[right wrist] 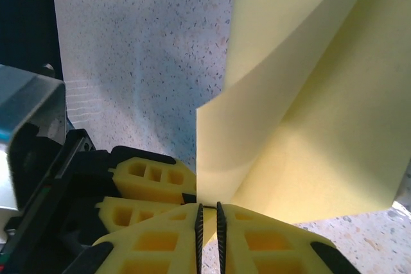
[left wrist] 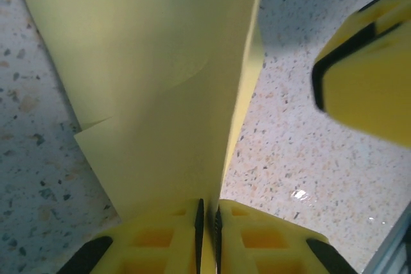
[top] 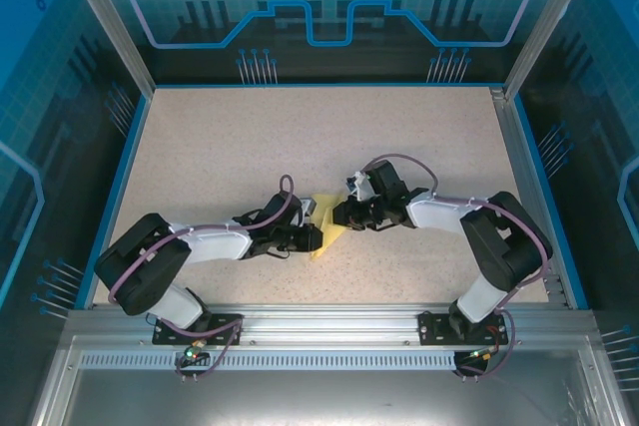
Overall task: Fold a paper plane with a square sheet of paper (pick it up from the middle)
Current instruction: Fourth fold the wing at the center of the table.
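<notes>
yellow paper (top: 327, 229) is held bent, just 6 o'clock of counter (top: 300, 137) middle | pinched tight by left fingers (left wrist: 185, 251) at 9 o'clock, right fingers (right wrist: 186, 251) at 3 o'clock | most folds judged not yet done

Yellow sheet (top: 329, 237) partly hidden from above by left pincer (top: 313, 237) and right pincer (top: 345, 214), folds too small to read; left wrist view cuts it at the top edge, right wrist view at top and right edges.
</notes>
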Controlling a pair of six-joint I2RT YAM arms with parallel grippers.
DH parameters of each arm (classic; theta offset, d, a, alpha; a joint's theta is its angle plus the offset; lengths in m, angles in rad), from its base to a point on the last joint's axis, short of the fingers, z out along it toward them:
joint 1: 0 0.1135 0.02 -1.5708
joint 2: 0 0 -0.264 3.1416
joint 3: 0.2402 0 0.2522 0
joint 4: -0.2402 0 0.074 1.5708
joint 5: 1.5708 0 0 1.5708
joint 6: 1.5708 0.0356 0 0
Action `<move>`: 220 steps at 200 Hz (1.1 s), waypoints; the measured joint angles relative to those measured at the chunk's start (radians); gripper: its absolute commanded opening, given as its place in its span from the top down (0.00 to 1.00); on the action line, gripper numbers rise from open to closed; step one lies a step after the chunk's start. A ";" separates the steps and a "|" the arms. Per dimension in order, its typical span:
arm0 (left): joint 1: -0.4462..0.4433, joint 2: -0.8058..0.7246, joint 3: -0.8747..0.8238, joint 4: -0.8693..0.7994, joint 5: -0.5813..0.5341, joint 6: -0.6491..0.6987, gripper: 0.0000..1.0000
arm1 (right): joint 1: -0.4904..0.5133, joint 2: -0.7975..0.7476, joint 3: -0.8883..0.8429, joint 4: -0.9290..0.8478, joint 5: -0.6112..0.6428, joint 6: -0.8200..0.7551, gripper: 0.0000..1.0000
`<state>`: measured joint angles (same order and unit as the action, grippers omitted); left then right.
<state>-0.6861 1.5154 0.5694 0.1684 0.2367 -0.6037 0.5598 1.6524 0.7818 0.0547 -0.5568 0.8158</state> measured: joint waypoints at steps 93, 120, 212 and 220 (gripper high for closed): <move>0.045 0.005 -0.044 0.059 0.061 -0.039 0.85 | 0.029 0.074 0.068 0.050 0.000 0.024 0.83; 0.052 0.008 -0.058 0.074 0.074 -0.052 0.85 | 0.039 0.093 0.073 0.052 0.000 0.031 0.84; 0.090 0.022 -0.068 0.114 0.129 -0.053 0.84 | 0.057 0.106 0.098 0.074 0.000 0.045 0.83; 0.093 0.023 -0.068 0.115 0.132 -0.053 0.84 | 0.058 0.106 0.105 0.077 0.000 0.045 0.83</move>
<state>-0.5934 1.5383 0.5018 0.2836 0.3683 -0.6563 0.6174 1.7588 0.8864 0.1318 -0.5568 0.8608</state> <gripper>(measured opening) 0.155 0.168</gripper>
